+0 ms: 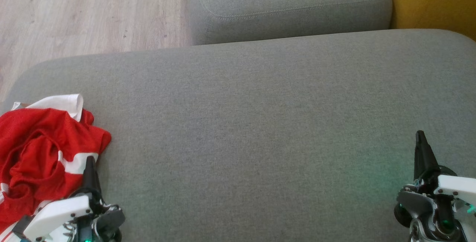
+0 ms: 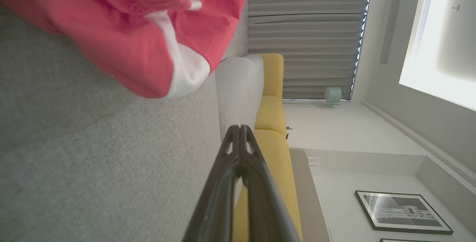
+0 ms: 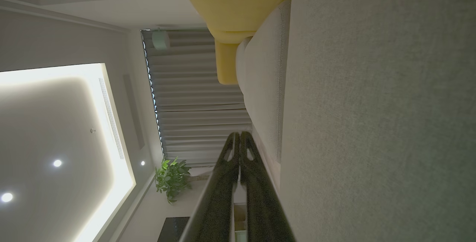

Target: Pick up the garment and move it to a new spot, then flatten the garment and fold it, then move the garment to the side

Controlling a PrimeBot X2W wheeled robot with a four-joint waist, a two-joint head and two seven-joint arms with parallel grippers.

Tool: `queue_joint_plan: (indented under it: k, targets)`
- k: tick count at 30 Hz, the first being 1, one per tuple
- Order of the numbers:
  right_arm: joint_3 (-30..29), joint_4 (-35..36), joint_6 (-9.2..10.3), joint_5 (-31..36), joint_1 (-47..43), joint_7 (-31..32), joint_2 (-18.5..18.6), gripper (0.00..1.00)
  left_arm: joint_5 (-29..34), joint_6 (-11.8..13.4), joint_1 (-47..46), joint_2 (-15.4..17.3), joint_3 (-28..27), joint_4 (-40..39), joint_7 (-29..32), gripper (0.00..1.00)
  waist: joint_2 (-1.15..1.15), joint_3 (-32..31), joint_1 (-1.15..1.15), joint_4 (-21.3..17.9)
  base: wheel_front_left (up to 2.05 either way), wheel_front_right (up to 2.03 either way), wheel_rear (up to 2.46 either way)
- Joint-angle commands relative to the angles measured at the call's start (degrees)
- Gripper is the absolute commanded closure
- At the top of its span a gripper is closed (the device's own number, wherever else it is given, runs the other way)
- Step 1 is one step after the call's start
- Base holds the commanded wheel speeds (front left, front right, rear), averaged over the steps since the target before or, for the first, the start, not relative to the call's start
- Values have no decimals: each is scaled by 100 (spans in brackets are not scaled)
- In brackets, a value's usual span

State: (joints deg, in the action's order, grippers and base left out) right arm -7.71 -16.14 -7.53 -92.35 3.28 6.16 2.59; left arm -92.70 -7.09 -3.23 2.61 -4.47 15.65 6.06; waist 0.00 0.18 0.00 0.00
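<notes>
Head view: the garment (image 1: 41, 149) lies crumpled at the left edge of the grey sofa cushion (image 1: 241, 123). It has no clear long axis, and its white hem (image 1: 61, 102) points away. My left end effector (image 1: 90, 167) is clenched and empty just beside it. My right end effector (image 1: 421, 141) is well apart, clenched and empty.

Left wrist view: the garment lies apart from my tips.

Right wrist view: the tips are pressed together, grasping nothing.

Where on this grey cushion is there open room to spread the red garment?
The seat cushion is bare from the red garment across to the right gripper, and back to the second grey cushion. Crowded at the near left corner, where the crumpled garment lies by the left gripper.
</notes>
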Motion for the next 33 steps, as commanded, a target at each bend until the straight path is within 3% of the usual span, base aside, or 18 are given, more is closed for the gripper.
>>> queue_joint_plan:
  k: [1,11,12,24,33]
  targets:
    - [121,212,4,16,290,31,29,100,51,-40,-296,27,-203,-162,41,100,0,0,0,0,0,0,0]
    - [121,212,4,16,290,31,29,100,51,-40,-296,27,-203,-162,41,100,0,0,0,0,0,0,0]
    - [2,-5,0,-1,0,0,-1,0,1,1,0,0,2,4,-1,0,0,0,0,0,0,0,0]
    - [226,-182,0,128,-87,-158,-5,0,168,1,53,-3,202,202,-160,0,0,14,0,5,0,0,0]
    - [254,-129,1,815,-47,-312,-8,0,659,-2,18,-1,230,110,-311,0,0,41,0,12,0,0,0]
